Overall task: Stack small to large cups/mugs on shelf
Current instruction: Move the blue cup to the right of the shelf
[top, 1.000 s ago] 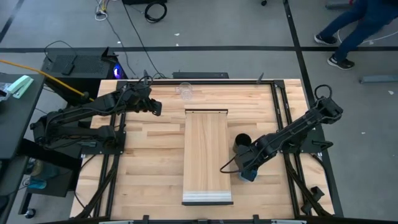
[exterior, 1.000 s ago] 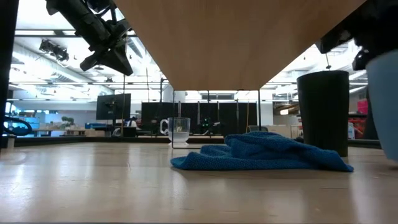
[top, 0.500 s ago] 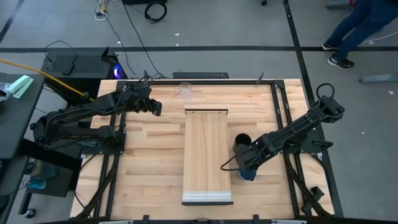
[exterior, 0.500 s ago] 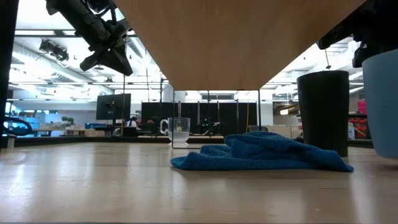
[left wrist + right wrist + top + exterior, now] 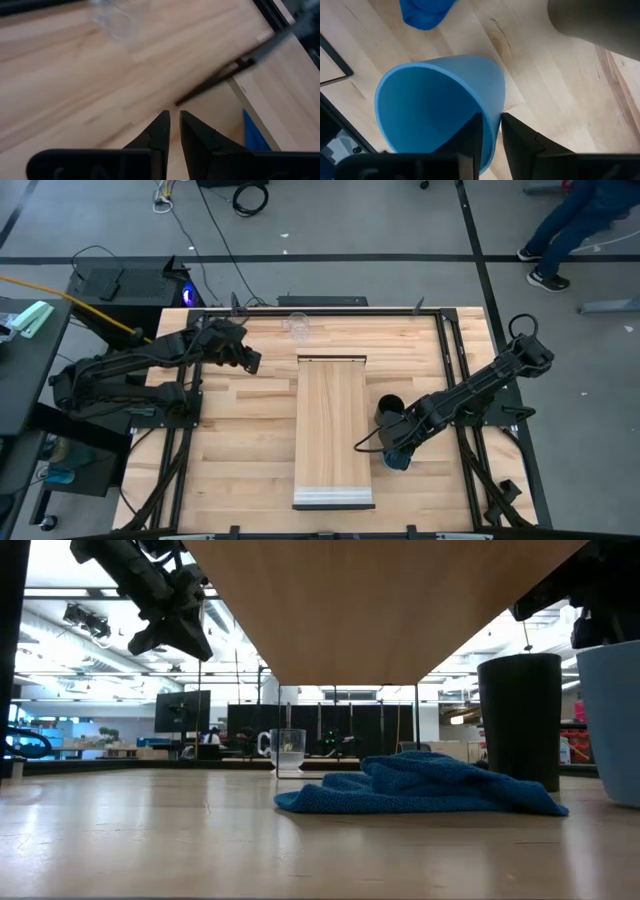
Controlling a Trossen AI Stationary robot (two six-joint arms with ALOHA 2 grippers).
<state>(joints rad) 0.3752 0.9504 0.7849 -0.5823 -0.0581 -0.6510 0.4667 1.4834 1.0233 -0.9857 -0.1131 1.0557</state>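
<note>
From above, the right pincer covers most of the blue cup. At surface level that cup runs off the frame. The clear cup is a blur from the left wrist, and the black cup is cropped from the right wrist.

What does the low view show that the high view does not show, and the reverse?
Only the low view shows the blue cloth lying under the shelf, whose underside fills the upper part of that picture.

Only the high view shows the top of the shelf, bare of cups, and the right gripper at the blue cup.

Both show the clear cup at the far edge, the black cup, the blue cup, and the left gripper raised, holding nothing.
</note>
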